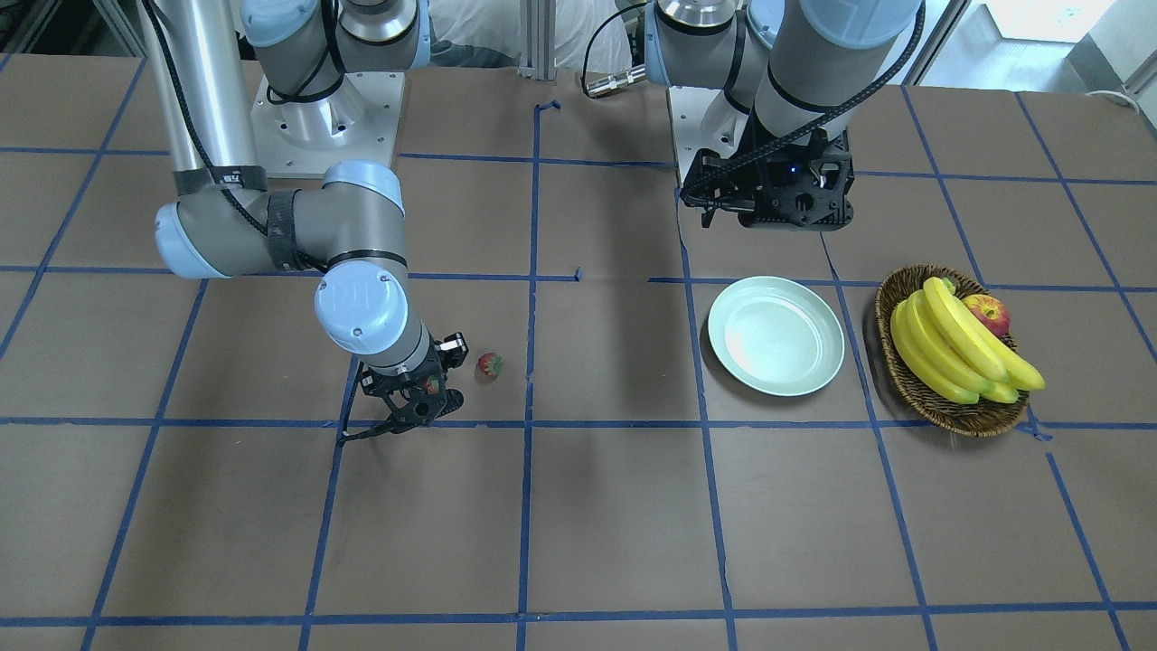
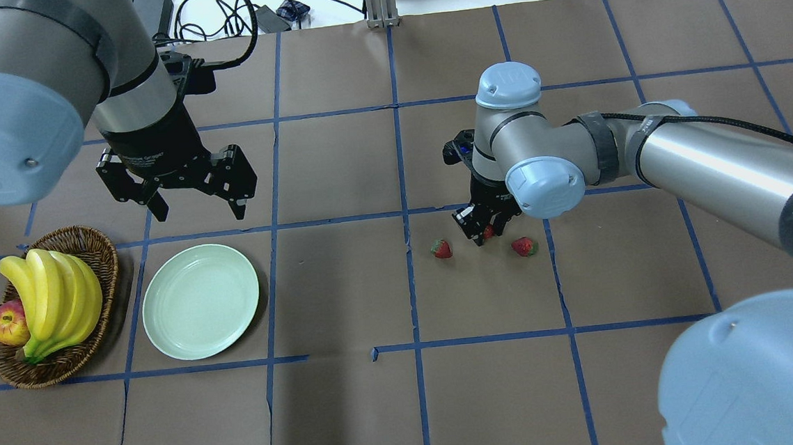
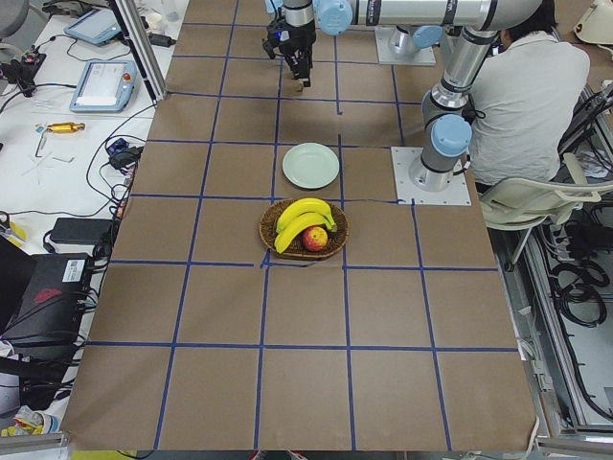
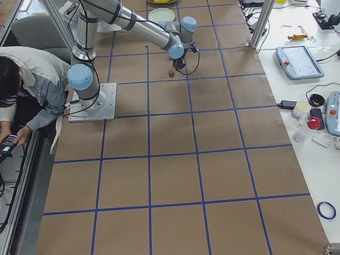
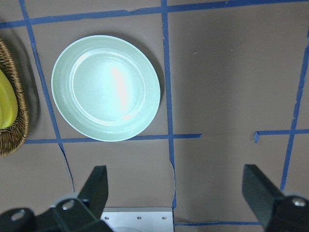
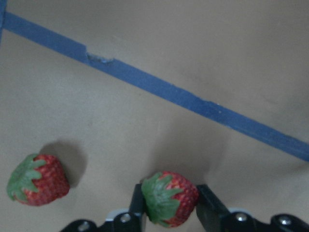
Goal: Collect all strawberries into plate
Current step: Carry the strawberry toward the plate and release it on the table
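Right arm is reaching low across the surface with the wrist pointing straight down. I've got the right pincer [image 2: 486, 233] closing on the middle strawberry [image 6: 169, 198], in the surface's right half. The inner strawberry [image 2: 441, 248] and outer strawberry [image 2: 524, 246] sit loose just either side of it. The left pincer [image 2: 199, 213] hangs wide open just past the mint plate [image 2: 166, 322], which is near the left end beside the wicker basket [image 2: 110, 270]. The surface is brown paper with a blue tape [image 2: 400, 180] grid, and a person [image 3: 527, 86] is seated behind the bases.

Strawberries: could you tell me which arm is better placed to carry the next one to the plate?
Right. The right pincer is closing on one strawberry, with two more strawberries beside it; the left pincer hangs open by the plate, far from them.
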